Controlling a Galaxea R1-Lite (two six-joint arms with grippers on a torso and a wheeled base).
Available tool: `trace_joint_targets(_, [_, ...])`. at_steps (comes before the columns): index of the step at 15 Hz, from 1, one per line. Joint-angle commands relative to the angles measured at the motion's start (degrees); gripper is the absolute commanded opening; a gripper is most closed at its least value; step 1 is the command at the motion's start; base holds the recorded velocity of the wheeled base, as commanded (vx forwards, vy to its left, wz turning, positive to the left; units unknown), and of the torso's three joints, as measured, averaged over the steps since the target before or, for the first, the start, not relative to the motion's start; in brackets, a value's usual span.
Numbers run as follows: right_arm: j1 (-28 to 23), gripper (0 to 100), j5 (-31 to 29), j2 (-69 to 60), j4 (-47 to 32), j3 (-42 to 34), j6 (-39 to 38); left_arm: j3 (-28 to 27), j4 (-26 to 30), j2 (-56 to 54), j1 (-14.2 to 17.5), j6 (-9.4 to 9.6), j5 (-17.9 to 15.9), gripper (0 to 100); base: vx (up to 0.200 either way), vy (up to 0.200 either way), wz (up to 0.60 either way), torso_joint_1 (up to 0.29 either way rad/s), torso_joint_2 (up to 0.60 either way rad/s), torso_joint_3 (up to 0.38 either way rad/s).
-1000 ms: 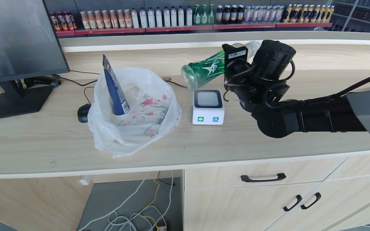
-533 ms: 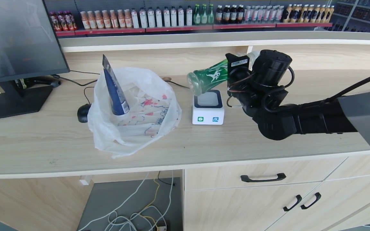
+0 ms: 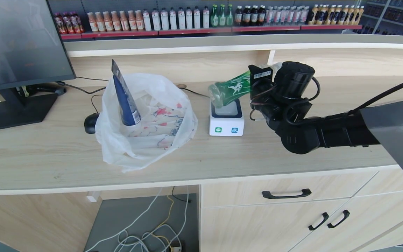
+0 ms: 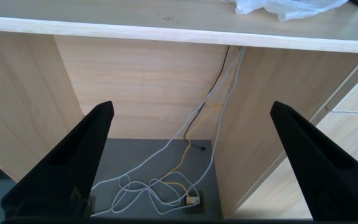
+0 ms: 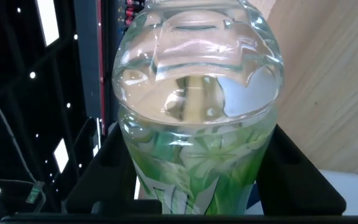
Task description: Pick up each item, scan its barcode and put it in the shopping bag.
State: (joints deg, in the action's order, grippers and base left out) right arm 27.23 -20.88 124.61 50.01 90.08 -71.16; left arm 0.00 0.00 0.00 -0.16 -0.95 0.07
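My right gripper (image 3: 257, 82) is shut on a clear bottle with a green label (image 3: 230, 91), held tilted with its base just above the white barcode scanner (image 3: 226, 117). In the right wrist view the bottle (image 5: 199, 118) sits between the two black fingers (image 5: 101, 174). The white shopping bag (image 3: 147, 117) stands open to the scanner's left, with a blue tube (image 3: 124, 96) standing upright in it. My left gripper (image 4: 191, 162) hangs open below the counter's edge, over a tangle of cables (image 4: 166, 180) on the floor.
A monitor (image 3: 19, 45) stands at the counter's back left, with a black mouse (image 3: 91, 123) beside the bag. Shelves of bottles (image 3: 205, 15) line the far wall. Drawers with black handles (image 3: 286, 193) sit under the counter at right.
My right gripper has carried the bottle down and slightly right, from above and behind the scanner to just over its top. The bag and tube have not moved.
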Motion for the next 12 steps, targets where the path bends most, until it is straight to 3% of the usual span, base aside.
trace_joint_targets(1, [-0.4, 0, 0.0, 0.3, 0.1, 0.0, -0.4, 0.0, 0.0, 0.0, 0.0, -0.02, 0.0, 100, 0.000, 0.000, 0.00, 0.000, 0.00, 0.000])
trace_joint_targets(12, [-1.1, 0, -0.3, -2.0, 0.1, -1.7, -2.2, 0.0, 0.0, 0.1, 0.0, -0.02, 0.0, 100, 0.000, 0.000, 0.00, 0.000, 0.00, 0.000])
